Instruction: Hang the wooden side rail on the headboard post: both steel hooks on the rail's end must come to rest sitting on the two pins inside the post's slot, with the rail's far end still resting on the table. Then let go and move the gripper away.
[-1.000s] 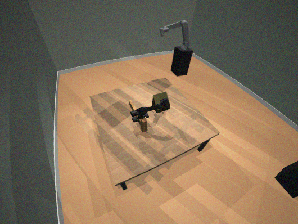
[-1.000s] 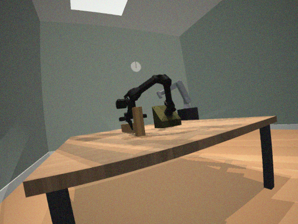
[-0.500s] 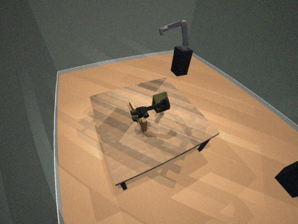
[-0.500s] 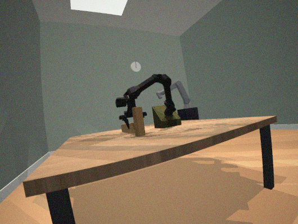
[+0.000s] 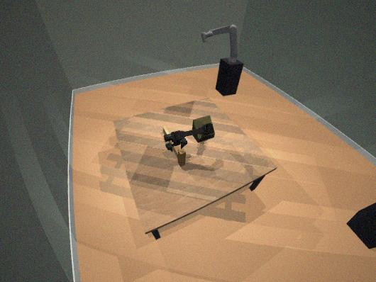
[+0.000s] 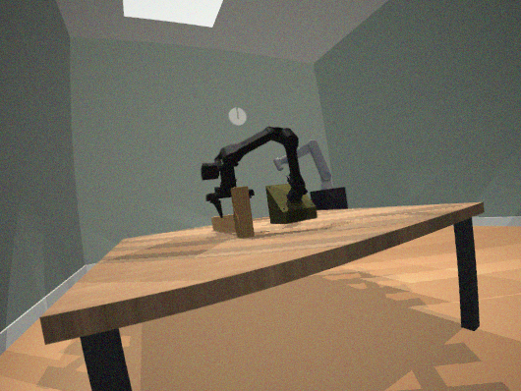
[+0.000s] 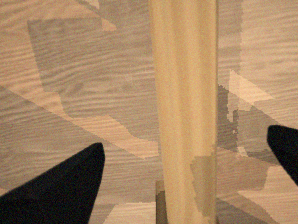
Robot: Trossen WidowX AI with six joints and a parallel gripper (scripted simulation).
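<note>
Black parallel-jaw gripper (image 5: 176,145) (image 6: 230,196) (image 7: 183,142), fingers wide apart, holding nothing, above long pale wooden rail (image 5: 165,130) (image 6: 223,224) (image 7: 187,100), rail low over wood-grained counter (image 5: 198,184) (image 6: 187,265) (image 7: 100,65), one end at upright brown wooden post (image 5: 181,158) (image 6: 243,212), hooks hidden.

Wooden rail (image 7: 186,100) runs lengthwise between open gripper (image 7: 183,142) fingers, apart from both; right finger nearer than left one. Wood-grain table (image 7: 100,75) beneath, shadow patches both sides. Small dark piece (image 7: 160,205) beside rail, low in view, too cropped to identify.
</note>
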